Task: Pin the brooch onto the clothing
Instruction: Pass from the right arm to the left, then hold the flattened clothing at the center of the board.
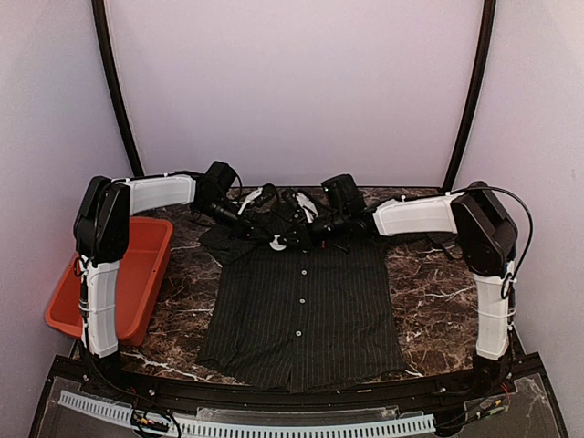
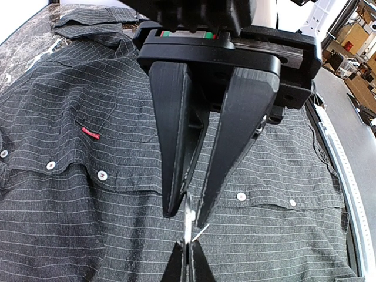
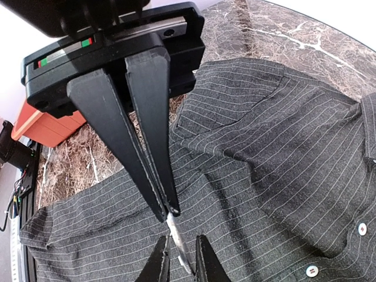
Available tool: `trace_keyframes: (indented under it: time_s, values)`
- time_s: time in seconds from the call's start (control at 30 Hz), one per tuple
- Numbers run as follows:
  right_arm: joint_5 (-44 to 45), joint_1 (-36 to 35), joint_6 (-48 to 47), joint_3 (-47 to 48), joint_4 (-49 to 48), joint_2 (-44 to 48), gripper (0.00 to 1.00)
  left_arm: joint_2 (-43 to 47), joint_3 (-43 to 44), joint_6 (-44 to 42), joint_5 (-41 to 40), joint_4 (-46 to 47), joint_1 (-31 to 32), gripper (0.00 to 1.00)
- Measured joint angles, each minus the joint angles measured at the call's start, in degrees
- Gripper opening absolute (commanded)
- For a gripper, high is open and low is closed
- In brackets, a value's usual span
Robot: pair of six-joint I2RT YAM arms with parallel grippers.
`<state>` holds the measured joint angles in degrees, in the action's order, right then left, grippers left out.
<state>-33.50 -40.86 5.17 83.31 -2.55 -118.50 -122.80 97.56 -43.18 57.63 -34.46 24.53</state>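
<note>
1. Shirt [image 1: 301,310] lies flat and buttoned on the marble counter [image 1: 429,292], its collar end directly beneath both hands and its hem back toward the arm bases.
2. Left hand [image 3: 169,210] is clamped fully shut, its tips pinching the thin silver brooch [image 3: 179,241] over the chest cloth.
3. Right hand [image 2: 189,221] meets it tip to tip, fingers a sliver apart on either side of the pin; whether they touch it cannot be told.
4. Bare counter flanks both sleeves. An orange bin [image 1: 119,274] sits outboard of the left hand, at the counter's edge.
</note>
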Motion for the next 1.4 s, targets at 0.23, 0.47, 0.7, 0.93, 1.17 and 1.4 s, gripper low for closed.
trace_keyframes:
  time_s: [0.23, 0.47, 0.7, 0.93, 1.17, 1.4]
  values:
    - [-0.1, 0.0, -0.1, -0.1, 0.0, 0.0, 0.11, 0.0, 0.0, 0.0, 0.0, 0.0, 0.0, 0.01]
    - [-1.4, 0.0, 0.0, 0.2, 0.0, -0.4, 0.0, 0.0, 0.0, 0.0, 0.0, 0.0, 0.0, 0.02]
    - [-1.0, 0.0, -0.2, 0.4, 0.3, -0.7, 0.0, -0.2, 0.0, 1.4, -1.3, 0.5, -0.3, 0.41]
    - [5.9, 0.0, 1.0, 1.1, 2.1, -0.7, 0.0, 0.0, -1.1, 7.8, -4.9, 8.1, -3.1, 0.76]
    - [20.0, -0.1, 4.7, 8.4, 6.7, -1.7, 0.0, 0.9, -4.8, 12.0, -14.2, 15.3, -6.1, 0.78]
    - [28.0, -0.1, 11.1, 25.6, 13.8, -11.0, 0.0, 0.9, -6.6, 11.6, -18.4, 17.7, -4.7, 0.78]
